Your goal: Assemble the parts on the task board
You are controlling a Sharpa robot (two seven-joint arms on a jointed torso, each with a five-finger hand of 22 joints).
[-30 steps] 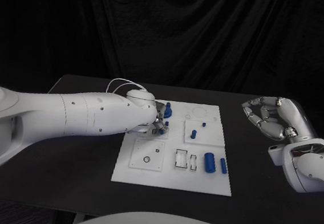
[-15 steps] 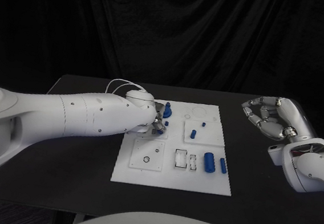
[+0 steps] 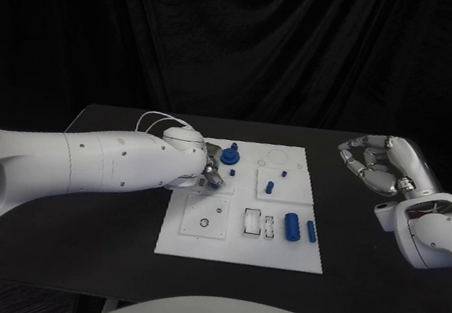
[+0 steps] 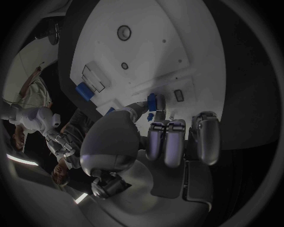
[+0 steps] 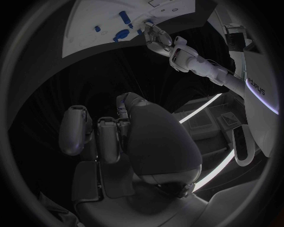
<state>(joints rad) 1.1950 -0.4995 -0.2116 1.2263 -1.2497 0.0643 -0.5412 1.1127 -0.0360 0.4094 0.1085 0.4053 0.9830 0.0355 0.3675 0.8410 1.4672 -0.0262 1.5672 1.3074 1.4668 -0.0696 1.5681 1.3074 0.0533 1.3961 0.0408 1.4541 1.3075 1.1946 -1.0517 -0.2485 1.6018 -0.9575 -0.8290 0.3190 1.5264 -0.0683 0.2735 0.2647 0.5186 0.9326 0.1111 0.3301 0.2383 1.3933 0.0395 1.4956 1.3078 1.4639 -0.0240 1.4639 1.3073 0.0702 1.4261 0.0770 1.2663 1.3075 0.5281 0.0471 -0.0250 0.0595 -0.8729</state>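
From the head camera, the white task board point(image 3: 243, 232) lies in the middle of the black worktop point(image 3: 106, 250), and the left hand point(image 3: 213, 169) sits over the board's upper left part, its fingers point(image 3: 214, 176) closed round a small blue piece point(image 3: 216, 184) low against the board. Just beyond that hand a blue peg point(image 3: 234, 153) stands upright on the board, with a short blue pin point(image 3: 271, 186) standing to its right and two blue cylinders point(image 3: 301, 228) lying side by side nearer the board's right edge. The right hand point(image 3: 378, 166) hangs well off the board, above the worktop's right side — fingers curled in, nothing in them. From the left wrist, the left hand point(image 4: 160, 137) reaches toward the board point(image 4: 195, 52), and the blue piece point(image 4: 152, 102) shows pinched at the fingertips point(image 4: 139, 108) (its lower end meets the white surface, though how it seats I cannot tell); a blue cylinder point(image 4: 84, 91) lies near the board's edge. From the right wrist, the right hand point(image 5: 118, 142) shows its fingers point(image 5: 77, 127) folded toward the palm — holding nothing — with the board point(image 5: 89, 23) well away and the left hand point(image 5: 155, 35) at the board's edge.
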